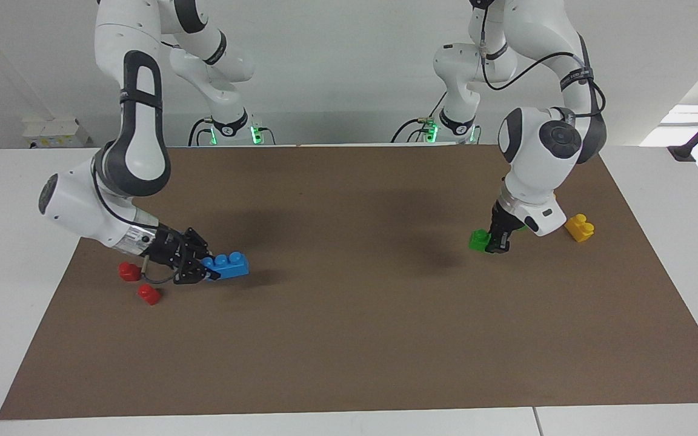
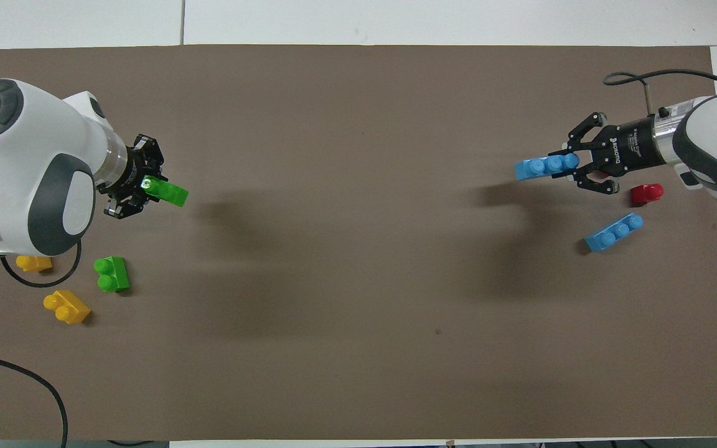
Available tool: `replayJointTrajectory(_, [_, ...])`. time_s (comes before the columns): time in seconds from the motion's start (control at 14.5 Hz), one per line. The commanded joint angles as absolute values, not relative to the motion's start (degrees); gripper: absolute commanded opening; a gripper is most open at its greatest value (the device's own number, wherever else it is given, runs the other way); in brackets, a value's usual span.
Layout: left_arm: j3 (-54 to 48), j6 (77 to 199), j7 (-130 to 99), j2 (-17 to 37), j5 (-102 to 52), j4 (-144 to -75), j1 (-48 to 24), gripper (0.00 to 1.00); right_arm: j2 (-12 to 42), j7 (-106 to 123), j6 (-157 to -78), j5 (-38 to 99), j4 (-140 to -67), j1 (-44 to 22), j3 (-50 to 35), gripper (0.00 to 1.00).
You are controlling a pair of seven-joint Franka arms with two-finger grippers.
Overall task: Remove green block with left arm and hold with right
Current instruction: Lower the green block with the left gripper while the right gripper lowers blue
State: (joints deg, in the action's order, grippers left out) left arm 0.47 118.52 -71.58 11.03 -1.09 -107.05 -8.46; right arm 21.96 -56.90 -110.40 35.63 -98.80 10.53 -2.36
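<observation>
My left end effector [image 1: 498,242] hangs low over the brown mat [image 1: 349,339] at the left arm's end of the counter [image 1: 22,200], its fingers pinched on the green block [image 1: 479,240], which juts out from the fingertips toward the middle of the mat and is tilted in the overhead view [image 2: 167,191]. In the overhead view, a darker green brick [image 2: 111,274] lies on the mat just beside this end effector, closer to my bases, and two yellow bricks lie near it at the same end: one [image 2: 67,306] next to the darker green brick, the other [image 2: 33,263] partly under my left wrist. My right end effector [image 1: 206,272] is well apart from the left one, over the right arm's end of the mat, and its fingers are clamped on one end of a blue three-stud brick [image 1: 226,264] that points out toward the mat's middle. That brick is held clear of the mat. Two red pieces lie just beside this end effector: one [image 1: 129,270] by my wrist, one [image 1: 149,294] a little farther from my bases. A second blue brick [image 2: 613,231] lies on the mat near the right end effector, closer to my bases.
</observation>
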Motion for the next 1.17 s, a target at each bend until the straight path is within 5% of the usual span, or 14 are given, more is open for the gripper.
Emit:
replayJointTrajectory(0.0, [0.09,124.7,-65.49,8.44,-2.11,-113.28,-5.89,0.0,23.2,-53.54,-108.99,33.23,-98.0,13.27,-3.16,0.0])
replayJointTrajectory(0.48, [0.09,129.02,-51.08,11.24,-2.2,-113.64,-0.88,0.0,28.12,-46.5,-109.86,31.46,-96.77,16.26,-3.16,0.0])
replayJointTrajectory(1.11, [0.09,135.26,-40.61,17.48,-2.11,-112.41,3.6,0.0,28.3,-45.44,-112.85,30.5,-98.79,17.14,-3.08,0.0])
